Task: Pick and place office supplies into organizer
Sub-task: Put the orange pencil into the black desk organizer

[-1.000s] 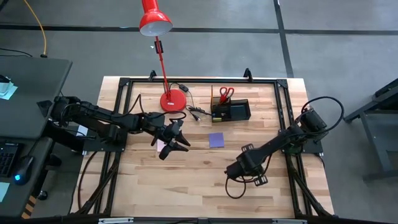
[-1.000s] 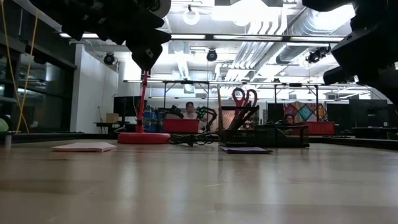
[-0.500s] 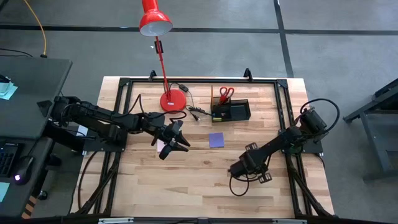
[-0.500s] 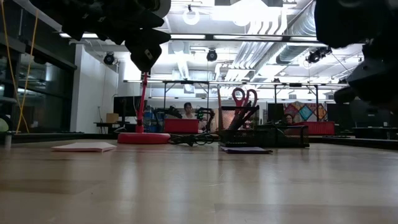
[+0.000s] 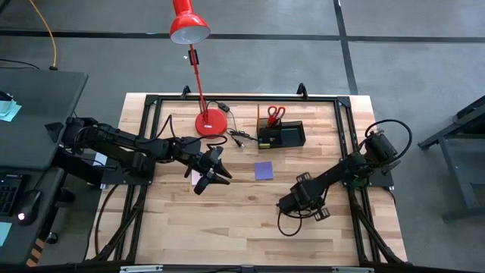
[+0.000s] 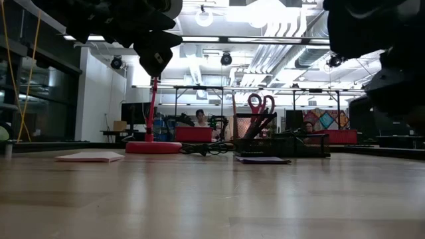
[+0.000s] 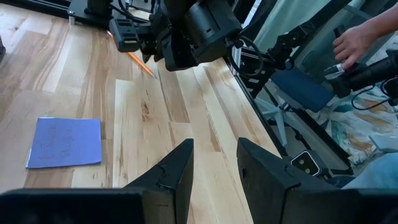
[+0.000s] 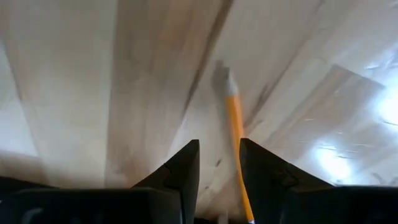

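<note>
the right claw (image 5: 290, 203) hangs low over the near part of the desk (image 5: 242, 227), fingers slightly parted, an orange pencil (image 8: 235, 127) lying on the wood just beside one finger; i cannot tell if it is gripped. the left claw (image 5: 220, 173) hovers released above a pink sticky pad (image 5: 196, 176). a purple pad (image 5: 264, 170) lies flat between the arms. farther back, the black organizer (image 5: 282, 136) holds red scissors (image 5: 276, 114) upright, beside the red lamp base (image 5: 211, 123).
</note>
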Robot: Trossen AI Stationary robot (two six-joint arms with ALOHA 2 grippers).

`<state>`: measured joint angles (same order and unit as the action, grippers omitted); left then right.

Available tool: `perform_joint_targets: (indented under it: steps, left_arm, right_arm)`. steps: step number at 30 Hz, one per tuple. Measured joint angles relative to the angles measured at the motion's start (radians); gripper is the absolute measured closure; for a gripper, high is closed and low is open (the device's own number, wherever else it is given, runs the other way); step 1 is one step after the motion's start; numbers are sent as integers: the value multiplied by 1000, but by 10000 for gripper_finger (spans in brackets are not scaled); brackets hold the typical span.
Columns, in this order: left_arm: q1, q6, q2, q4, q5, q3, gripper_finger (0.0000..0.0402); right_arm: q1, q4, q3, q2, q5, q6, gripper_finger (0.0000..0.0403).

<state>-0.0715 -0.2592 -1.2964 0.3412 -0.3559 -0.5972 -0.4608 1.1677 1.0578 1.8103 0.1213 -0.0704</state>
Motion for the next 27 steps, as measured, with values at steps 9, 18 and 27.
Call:
perform_joint_targets:
  steps: [9,18,27]
  left_arm:
    - [0,0,0,0,0,0,291]
    - [0,-8,0,0,0,0,291]
    - [0,-8,0,0,7,0,291]
  right_arm:
    - [57,-50,-22,0,-28,24,300]
    - [70,-28,-52,0,-6,52,300]
    - [69,-76,-97,-1,67,49,300]
